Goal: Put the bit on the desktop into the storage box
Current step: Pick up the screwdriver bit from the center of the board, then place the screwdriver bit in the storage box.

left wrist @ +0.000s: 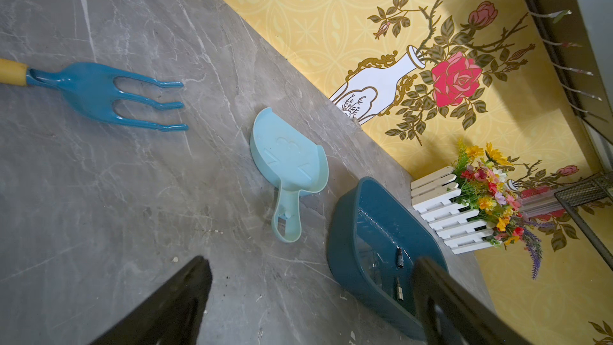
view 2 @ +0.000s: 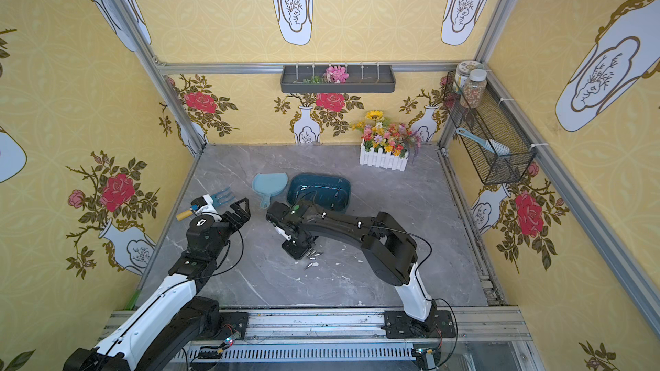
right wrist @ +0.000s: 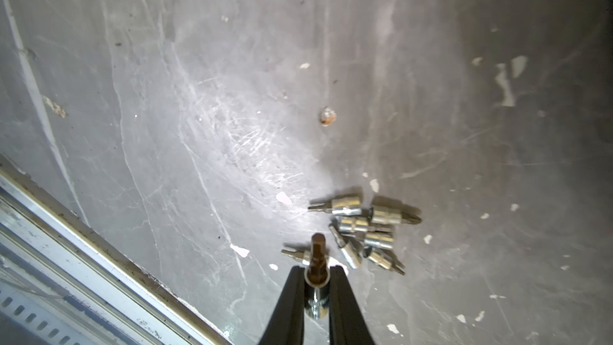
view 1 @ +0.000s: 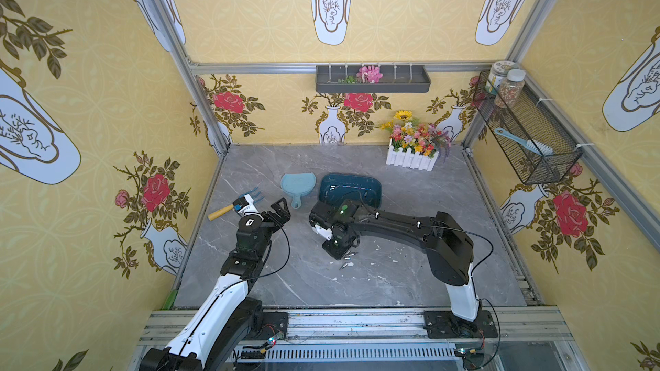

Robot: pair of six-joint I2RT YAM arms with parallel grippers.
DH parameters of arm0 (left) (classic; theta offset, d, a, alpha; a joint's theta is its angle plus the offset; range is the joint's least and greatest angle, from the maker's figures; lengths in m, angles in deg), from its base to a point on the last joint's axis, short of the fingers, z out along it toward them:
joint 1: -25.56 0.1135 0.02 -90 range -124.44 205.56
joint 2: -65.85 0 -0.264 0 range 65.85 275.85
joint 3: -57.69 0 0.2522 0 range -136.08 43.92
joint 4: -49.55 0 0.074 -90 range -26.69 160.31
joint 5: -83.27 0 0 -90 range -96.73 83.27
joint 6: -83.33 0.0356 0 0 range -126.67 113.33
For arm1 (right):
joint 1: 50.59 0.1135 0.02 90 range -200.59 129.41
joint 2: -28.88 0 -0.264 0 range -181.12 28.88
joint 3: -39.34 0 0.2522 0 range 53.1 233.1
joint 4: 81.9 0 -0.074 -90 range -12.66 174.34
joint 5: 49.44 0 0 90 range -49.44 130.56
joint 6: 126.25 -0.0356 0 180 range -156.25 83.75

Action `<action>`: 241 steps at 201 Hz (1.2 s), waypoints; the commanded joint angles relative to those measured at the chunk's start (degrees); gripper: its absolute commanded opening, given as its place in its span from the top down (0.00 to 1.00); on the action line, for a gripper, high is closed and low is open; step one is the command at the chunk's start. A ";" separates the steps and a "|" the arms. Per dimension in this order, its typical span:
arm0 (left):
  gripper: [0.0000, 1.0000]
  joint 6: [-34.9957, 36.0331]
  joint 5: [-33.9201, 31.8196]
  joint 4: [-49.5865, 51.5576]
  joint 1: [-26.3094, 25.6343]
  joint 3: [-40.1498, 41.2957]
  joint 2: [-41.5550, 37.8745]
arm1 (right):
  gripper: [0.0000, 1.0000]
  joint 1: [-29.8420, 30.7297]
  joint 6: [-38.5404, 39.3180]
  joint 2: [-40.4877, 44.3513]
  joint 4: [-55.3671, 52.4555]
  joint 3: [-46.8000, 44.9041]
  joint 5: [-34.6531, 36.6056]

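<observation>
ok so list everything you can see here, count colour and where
desktop: one, grey marble-look, under everything
storage box: one, dark teal, mid-desktop
bits in box: at least two, dark metal, on its floor
loose bits: about seven, silver, piled on the desktop
held bit: one, silver with brown tip, in the right gripper
dustpan: one, light blue, beside the storage box
hand rake: one, blue with yellow handle, desktop's left edge
planter: one, white with mixed flowers, back of desktop
tray: one, dark grey, back wall
wire basket: one, black, right wall
jars: two, pale lids, in the basket
brush: one, light blue, in the basket
left gripper: one, black, open above the desktop
right gripper: one, black, shut on the held bit
</observation>
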 commanded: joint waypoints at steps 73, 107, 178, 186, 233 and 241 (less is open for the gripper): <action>0.00 -0.29 1.24 -1.69 0.10 -0.09 2.14 | 0.87 -15.11 6.40 2.15 0.09 4.23 4.08; 0.00 -0.73 1.77 -2.24 0.13 -0.17 3.04 | 0.87 -20.31 7.87 -0.61 0.42 7.38 3.86; 0.00 -0.03 1.42 -0.22 0.13 -1.18 3.08 | 0.87 -25.94 8.97 -7.29 1.55 14.67 6.37; 0.00 -0.08 1.51 -0.10 0.13 -1.14 2.98 | 0.87 -25.96 9.13 -8.08 1.47 15.15 6.68; 0.00 -0.03 1.48 0.39 0.15 -0.93 2.63 | 0.87 -26.78 9.68 -10.77 1.57 17.61 7.63; 0.00 -0.04 1.42 0.40 0.13 -0.93 2.56 | 0.87 -26.80 9.68 -11.03 1.59 17.79 7.64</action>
